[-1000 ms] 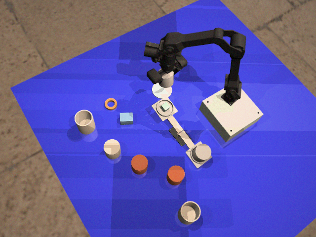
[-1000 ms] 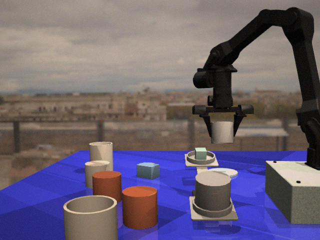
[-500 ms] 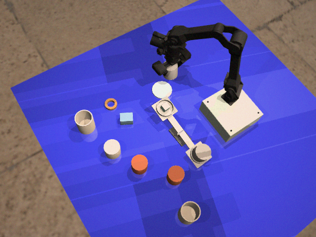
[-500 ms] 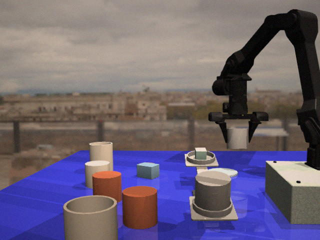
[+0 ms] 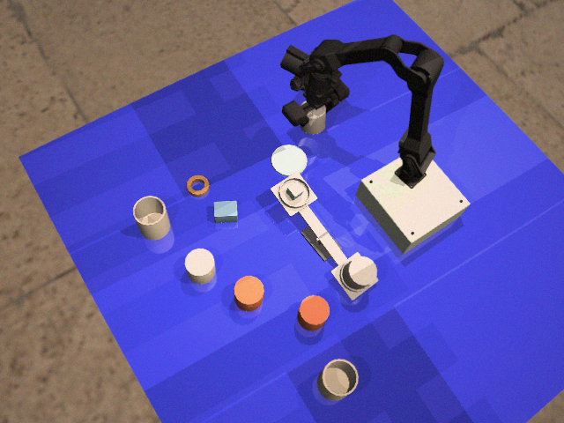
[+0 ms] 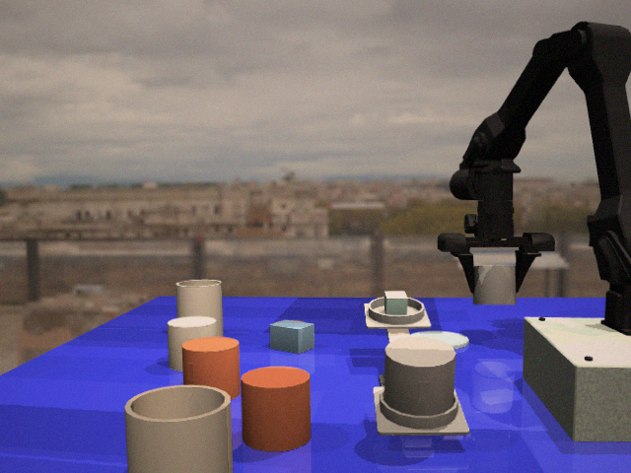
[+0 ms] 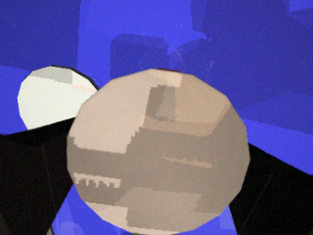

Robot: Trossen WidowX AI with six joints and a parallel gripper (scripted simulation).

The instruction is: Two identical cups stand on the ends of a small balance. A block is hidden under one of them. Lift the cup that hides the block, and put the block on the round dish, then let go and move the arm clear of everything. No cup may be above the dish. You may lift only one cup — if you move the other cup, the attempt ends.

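2 cups belonged to this task, and we saw 1 of them clamped in the gripper (image 6: 494, 277), its fingers (image 6: 464, 269) pressed against opposite sides of the lifted cup (image 6: 493, 285), which hung mouth-down in the air. In the top view the lifted cup (image 5: 314, 119) sat past the round dish (image 5: 289, 159), on the side away from the balance (image 5: 324, 240), not above the dish. In the wrist view we saw the held cup (image 7: 158, 152) filling most of the picture, with the dish (image 7: 51, 98) off to the upper left and only partly hidden by it.

We found the block (image 6: 395, 302) uncovered — a small pale green cube standing inside the ring on the balance's far pad, lower than the gripper and to its left in the exterior view. From above, the block (image 5: 291, 193) lay just beside the dish and well apart from the gripper (image 5: 311, 110). The other cup (image 6: 419, 373) stood upside down on the near pad.

Elsewhere on the blue table (image 5: 478, 318) we noted 2 orange cylinders (image 5: 248, 292), a cream cylinder (image 5: 199, 265), 2 open beige tubes (image 5: 151, 217), an orange ring (image 5: 197, 185) and a light blue box (image 5: 226, 211) — all apart from the arm (image 5: 419, 91).
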